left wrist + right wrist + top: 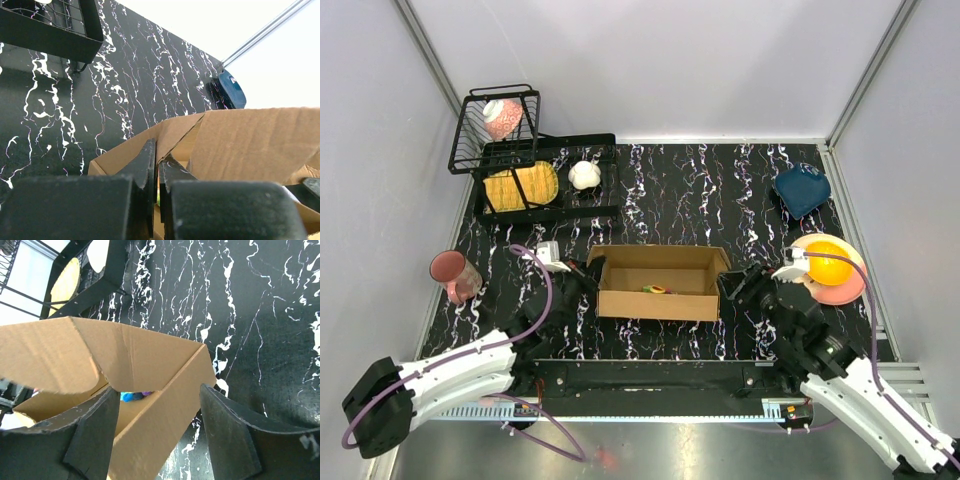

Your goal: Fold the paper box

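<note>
The paper box (660, 283) is a brown cardboard tray standing open-topped in the middle of the black marbled table, with a small coloured item (656, 289) inside it. At its left end my left gripper (588, 275) is shut on the box; in the left wrist view the thin cardboard edge (175, 131) runs between the fingers of that gripper (157, 150). At the right end my right gripper (735, 285) is open. In the right wrist view this gripper (159, 390) straddles the box's end wall (165, 415), with space between the wall and the right finger.
A black wire rack (535, 175) with a yellow item and a tilted basket (498, 125) stands at the back left, a white object (584, 175) beside it. A pink mug (453, 273) is at left. At right are a blue bowl (802, 188) and an orange (828, 263) on a pink plate.
</note>
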Tool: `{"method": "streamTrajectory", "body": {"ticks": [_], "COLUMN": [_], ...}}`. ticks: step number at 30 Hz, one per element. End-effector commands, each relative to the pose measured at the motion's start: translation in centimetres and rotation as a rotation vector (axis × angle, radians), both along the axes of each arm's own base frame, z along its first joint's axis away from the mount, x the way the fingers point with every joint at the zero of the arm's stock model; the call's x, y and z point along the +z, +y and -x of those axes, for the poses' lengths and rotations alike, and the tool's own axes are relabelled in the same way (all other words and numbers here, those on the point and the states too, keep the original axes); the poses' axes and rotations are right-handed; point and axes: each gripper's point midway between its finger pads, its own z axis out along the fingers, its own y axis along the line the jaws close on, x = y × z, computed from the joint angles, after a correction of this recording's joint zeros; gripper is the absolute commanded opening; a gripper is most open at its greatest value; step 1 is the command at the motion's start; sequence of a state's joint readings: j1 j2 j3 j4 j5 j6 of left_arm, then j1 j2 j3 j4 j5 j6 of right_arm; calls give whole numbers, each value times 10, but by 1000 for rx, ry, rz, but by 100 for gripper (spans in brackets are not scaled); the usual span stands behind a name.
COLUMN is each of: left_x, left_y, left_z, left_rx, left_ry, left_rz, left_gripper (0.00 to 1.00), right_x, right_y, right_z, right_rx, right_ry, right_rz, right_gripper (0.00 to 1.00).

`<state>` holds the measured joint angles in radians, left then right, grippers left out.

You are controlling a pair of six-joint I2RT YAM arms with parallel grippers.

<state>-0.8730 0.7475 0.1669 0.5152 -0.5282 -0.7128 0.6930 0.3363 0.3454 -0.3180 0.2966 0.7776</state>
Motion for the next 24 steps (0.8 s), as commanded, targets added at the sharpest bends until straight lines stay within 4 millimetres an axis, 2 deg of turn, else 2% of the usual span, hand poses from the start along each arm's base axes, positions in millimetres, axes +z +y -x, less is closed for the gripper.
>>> {"method": "streamTrajectory", "body": {"ticks": [1, 2, 5, 10, 14, 16, 19, 23, 24], "left_x": [-45, -45, -46, -47, -47, -40, -37, -41, -42], "left_y": [15, 16, 17, 18, 15, 14, 10, 5, 4], "left_z": [6, 6, 7, 8, 11, 12, 18, 25, 26], "left_rx": [37, 42, 46, 49, 28, 16, -23, -73, -80], "left_ry": [101, 101, 101, 94, 64, 21, -28, -58, -60], "left_rz": [-119, -123, -130, -140, -152, -154, -169, -190, -201], "left_gripper": [0, 0, 0, 0, 0, 0, 2, 4, 5], "right_x": [19, 24, 50, 117, 150, 151, 163, 173, 167], "right_y": [-15, -14, -16, -36, -23, -9, 5, 22, 31], "right_z": [18, 20, 30, 41, 36, 24, 14, 4, -3], "right_rx": [21, 34, 71, 33, 81, 110, 140, 190, 212], "right_ry": [-18, -29, -89, -259, -302, -280, -301, -329, -315], "right_rz": [41, 35, 2, -57, -57, -20, -12, 8, 34], "right_gripper": [72, 77, 77, 77, 77, 76, 76, 76, 76]}}
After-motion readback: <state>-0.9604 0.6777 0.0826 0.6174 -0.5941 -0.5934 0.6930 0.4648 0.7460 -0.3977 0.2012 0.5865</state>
